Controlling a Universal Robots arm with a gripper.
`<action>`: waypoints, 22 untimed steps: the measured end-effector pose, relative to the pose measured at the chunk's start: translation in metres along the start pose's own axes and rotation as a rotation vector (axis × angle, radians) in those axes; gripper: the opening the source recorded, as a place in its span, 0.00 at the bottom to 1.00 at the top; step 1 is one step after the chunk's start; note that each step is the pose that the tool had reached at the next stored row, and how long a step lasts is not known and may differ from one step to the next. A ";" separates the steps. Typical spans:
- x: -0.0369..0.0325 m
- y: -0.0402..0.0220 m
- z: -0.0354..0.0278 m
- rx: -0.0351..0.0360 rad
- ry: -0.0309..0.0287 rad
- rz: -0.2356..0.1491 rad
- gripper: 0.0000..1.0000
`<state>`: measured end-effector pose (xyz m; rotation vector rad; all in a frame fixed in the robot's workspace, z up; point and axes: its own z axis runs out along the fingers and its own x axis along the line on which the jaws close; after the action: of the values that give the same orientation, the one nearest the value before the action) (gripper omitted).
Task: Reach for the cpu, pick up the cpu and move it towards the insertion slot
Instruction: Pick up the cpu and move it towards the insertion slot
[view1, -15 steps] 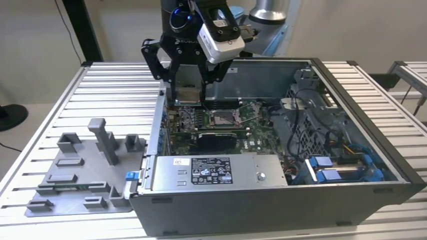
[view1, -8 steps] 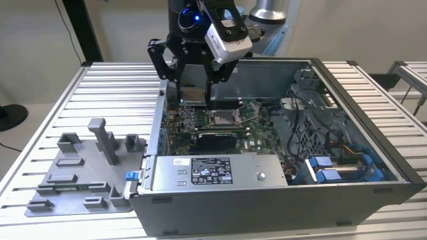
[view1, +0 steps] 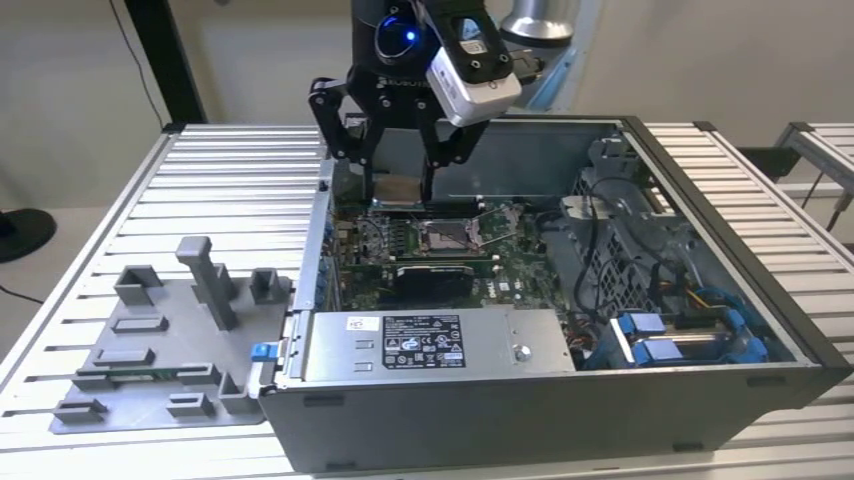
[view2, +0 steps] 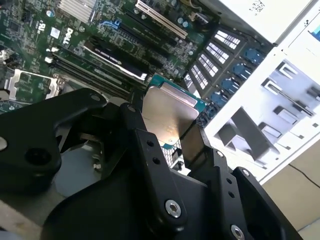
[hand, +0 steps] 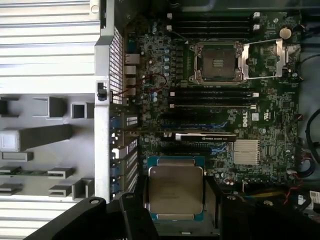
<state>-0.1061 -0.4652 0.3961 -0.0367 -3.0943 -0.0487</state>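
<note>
Gripper is clamping the cpu by its edges, holding it flat and clear above the board, inside the open case. Pickup looks done; it's carrying now, transfer step. In the first wrist view the slot is lying open, lever up, well apart from the cpu, w/ the RAM rows between. Next move, as I judge it: travel across the board, staying level, squaring cpu w/ the slot frame.

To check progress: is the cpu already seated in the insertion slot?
No, the cpu is held between the jaws, apart from the open insertion slot.
</note>
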 end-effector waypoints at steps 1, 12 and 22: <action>-0.0011 0.0000 -0.0001 0.0001 0.0000 0.000 0.00; -0.0141 0.0004 -0.0007 0.0001 0.0000 0.000 0.00; -0.0226 0.0006 -0.0011 0.0001 0.0000 0.000 0.00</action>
<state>-0.0834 -0.4651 0.3961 -0.0368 -3.0943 -0.0486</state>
